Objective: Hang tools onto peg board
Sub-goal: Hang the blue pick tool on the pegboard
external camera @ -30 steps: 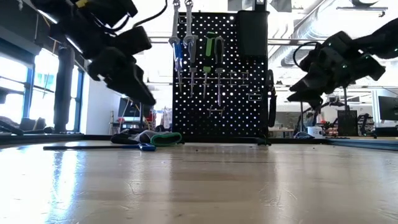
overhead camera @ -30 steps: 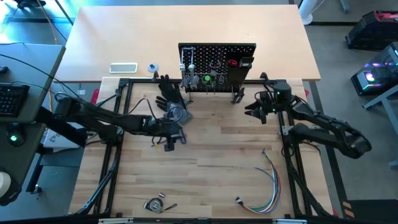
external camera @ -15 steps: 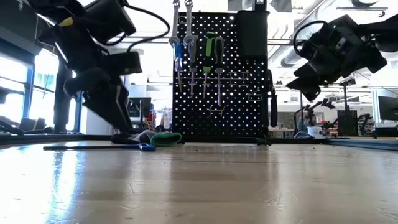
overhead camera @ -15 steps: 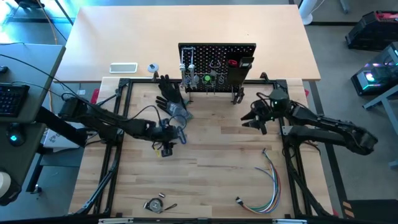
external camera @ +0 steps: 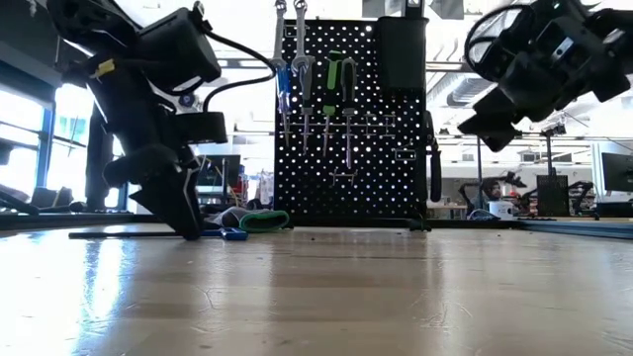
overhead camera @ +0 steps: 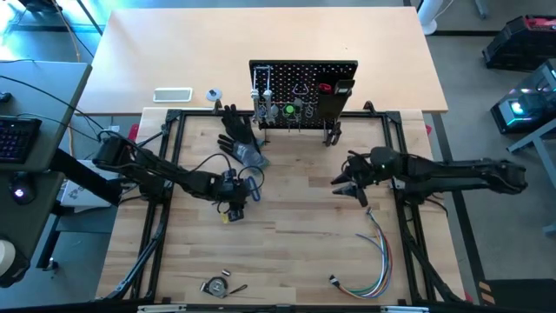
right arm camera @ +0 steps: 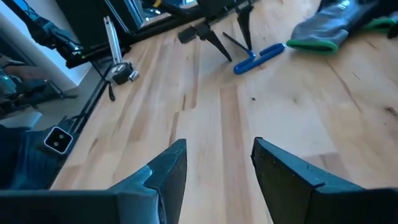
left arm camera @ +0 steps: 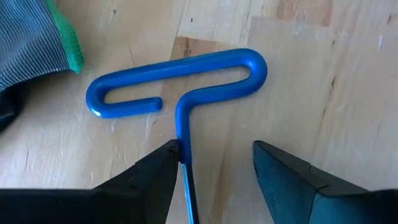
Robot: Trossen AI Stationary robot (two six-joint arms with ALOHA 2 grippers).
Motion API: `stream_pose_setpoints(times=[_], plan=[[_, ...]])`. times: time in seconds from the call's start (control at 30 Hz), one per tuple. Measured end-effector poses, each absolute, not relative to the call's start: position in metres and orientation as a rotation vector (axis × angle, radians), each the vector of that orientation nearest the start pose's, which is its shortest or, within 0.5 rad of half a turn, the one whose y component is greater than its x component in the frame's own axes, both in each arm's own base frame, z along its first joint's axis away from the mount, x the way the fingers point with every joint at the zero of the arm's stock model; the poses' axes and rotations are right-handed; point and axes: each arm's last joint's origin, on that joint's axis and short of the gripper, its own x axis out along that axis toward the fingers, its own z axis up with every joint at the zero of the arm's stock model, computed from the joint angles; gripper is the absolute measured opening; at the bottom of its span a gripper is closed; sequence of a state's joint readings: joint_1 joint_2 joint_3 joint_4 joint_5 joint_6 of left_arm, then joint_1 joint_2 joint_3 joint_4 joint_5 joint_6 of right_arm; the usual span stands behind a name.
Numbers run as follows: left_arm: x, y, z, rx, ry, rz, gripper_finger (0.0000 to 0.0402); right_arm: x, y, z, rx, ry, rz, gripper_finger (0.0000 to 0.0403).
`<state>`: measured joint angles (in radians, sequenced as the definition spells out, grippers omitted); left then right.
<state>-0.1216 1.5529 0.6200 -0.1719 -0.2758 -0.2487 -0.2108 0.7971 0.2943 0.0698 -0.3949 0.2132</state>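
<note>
A blue-handled hex key (left arm camera: 180,78) lies flat on the wooden table, beside a grey and green glove (external camera: 247,220). My left gripper (left arm camera: 214,155) points down over it, open, with one finger on each side of its thin shaft (left arm camera: 185,168) just behind the handle. It also shows in the high view (overhead camera: 233,204). My right gripper (overhead camera: 346,184) is open and empty above the table, right of centre. The black peg board (overhead camera: 304,91) stands at the far edge. On it hang silver wrenches (external camera: 287,49), green/black-handled tools (external camera: 334,79) and a red-handled tool (overhead camera: 326,87). My left gripper comes at the hex key from above, its fingers across the shaft. The shaft (left arm camera: 181,152) runs right along the inner edge of one finger (left arm camera: 158,171). I cannot tell whether that finger touches it. The key lies flat on the table.
A black glove (overhead camera: 234,129) lies left of the peg board's foot. A bundle of coloured wires (overhead camera: 373,252) lies at the near right. A small round tool (overhead camera: 215,285) lies by the near edge. The board's black bin (external camera: 401,49) is on its right side.
My left gripper has tipped to point down and come down to the table over the hex key. My right gripper has gone from beside the peg board toward the table's near edge and a little left.
</note>
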Motion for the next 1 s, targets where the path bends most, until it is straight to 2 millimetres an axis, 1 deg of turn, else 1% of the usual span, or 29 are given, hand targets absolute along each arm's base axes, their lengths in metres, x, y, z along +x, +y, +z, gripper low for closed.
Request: stream_pose_setpoints(times=[0.3,0.53,0.63,0.7,0.8,0.9,1.0], plan=[[0.253,-0.023,0.121,0.016,1.04,0.276,0.0202,0.173,0.004,0.193,0.281,0.361,0.121,0.0177],[0.254,-0.022,0.121,0.026,1.028,0.262,0.0201,0.183,0.02,0.188,0.241,0.348,0.094,0.0177],[0.252,-0.021,0.116,0.002,0.979,0.244,0.0192,0.191,0.026,0.186,0.235,0.319,0.109,0.0177],[0.248,-0.018,0.111,-0.042,0.934,0.238,0.0178,0.196,0.029,0.184,0.234,0.301,0.126,0.0177],[0.239,-0.013,0.101,-0.108,0.887,0.247,0.0145,0.204,0.034,0.179,0.233,0.276,0.148,0.0177],[0.232,-0.011,0.095,-0.143,0.843,0.245,0.01,0.211,0.039,0.173,0.232,0.267,0.165,0.0177],[0.23,-0.011,0.093,-0.153,0.82,0.221,0.0043,0.218,0.042,0.165,0.231,0.256,0.168,0.0177]])
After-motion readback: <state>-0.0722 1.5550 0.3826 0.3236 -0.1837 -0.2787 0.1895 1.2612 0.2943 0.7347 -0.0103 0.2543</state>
